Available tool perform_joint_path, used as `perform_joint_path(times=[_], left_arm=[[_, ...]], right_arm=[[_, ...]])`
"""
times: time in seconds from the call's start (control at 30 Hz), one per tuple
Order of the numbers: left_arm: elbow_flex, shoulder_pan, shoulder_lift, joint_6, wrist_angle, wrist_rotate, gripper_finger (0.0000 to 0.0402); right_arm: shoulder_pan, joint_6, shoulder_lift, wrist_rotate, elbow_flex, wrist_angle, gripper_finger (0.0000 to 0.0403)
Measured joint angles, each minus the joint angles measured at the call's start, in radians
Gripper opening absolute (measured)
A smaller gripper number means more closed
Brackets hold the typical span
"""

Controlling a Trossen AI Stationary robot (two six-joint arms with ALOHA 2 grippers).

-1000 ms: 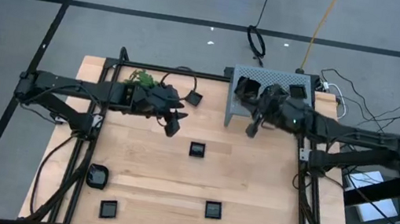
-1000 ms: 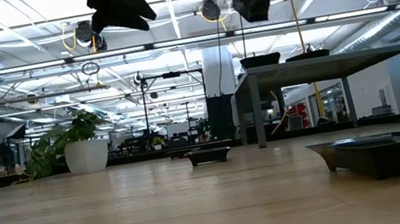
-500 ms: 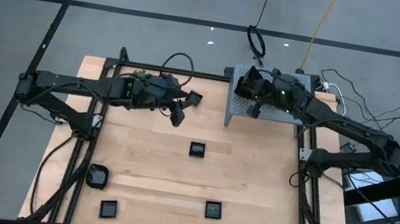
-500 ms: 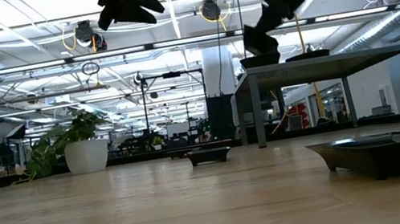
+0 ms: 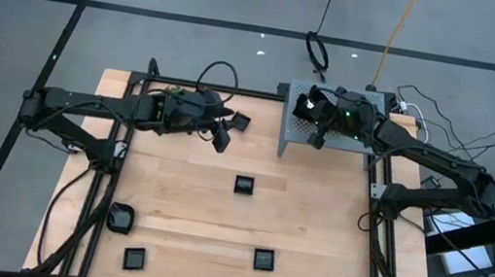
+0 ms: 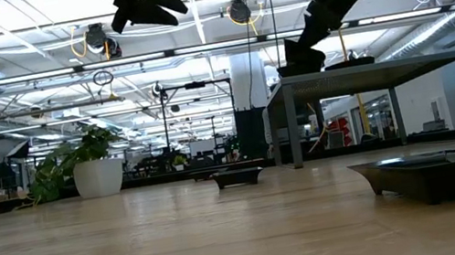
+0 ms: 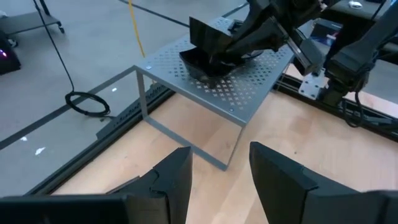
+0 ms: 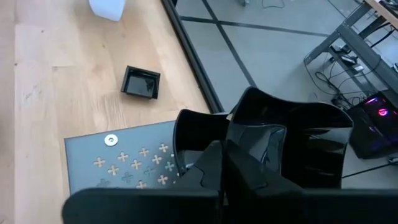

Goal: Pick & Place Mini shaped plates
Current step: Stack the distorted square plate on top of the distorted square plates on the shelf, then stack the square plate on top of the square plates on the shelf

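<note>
High view: I counted five mini shaped plates (image 5: 243, 185) on the surface; the nearest square plate (image 5: 239, 121) lay just beside the left jaws, on their box side. Left wrist view: left jaws stood part open, empty. Right wrist view: right jaws were shut over the grey box (image 8: 118, 158), gripping a black dish; its stacked dishes (image 8: 292, 140) were uncountable

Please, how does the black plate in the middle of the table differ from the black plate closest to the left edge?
The middle plate is square; the left-edge plate has a rounded outline. The middle plate looks smaller than the left-edge plate. The middle plate has bare wood all around it; the left-edge plate lies close beside the dark frame rail. Both are black and lie flat on the table.
</note>
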Motion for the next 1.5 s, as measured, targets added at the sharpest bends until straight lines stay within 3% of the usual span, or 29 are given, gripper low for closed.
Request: perform_joint_path(times=[0.17,0.5,0.67,0.8,0.9,1.07,1.3,1.37,1.5], left_arm=[[0.0,0.0,0.0,0.0,0.0,0.001,0.0164],[0.0,0.0,0.0,0.0,-0.001,0.001,0.0164],[0.0,0.0,0.0,0.0,-0.006,0.001,0.0163],[0.0,0.0,0.0,0.0,-0.006,0.001,0.0163],[0.0,0.0,0.0,0.0,-0.007,0.002,0.0163],[0.0,0.0,0.0,0.0,-0.007,0.047,0.0164],[0.0,-0.004,0.0,-0.012,-0.007,0.184,0.0164],[0.0,-0.011,0.0,-0.029,-0.007,0.216,0.0163],[0.0,-0.03,0.0,-0.032,-0.006,0.25,0.0163]], right_arm=[[0.0,0.005,0.0,0.0,0.0,0.001,0.0019],[0.043,0.037,-0.062,0.003,0.0,0.012,0.0108],[0.122,0.188,-0.118,-0.001,0.0,0.01,0.0128],[0.206,0.332,-0.116,-0.1,0.0,0.002,0.0129],[0.293,0.353,-0.075,-0.117,0.0,0.004,0.0129],[0.43,0.313,0.041,0.036,0.0,0.007,0.013],[0.491,0.339,0.226,0.054,-0.001,0.02,0.013],[0.494,0.34,0.278,0.013,-0.001,0.04,0.013],[0.498,0.323,0.38,-0.173,-0.001,0.17,0.013]])
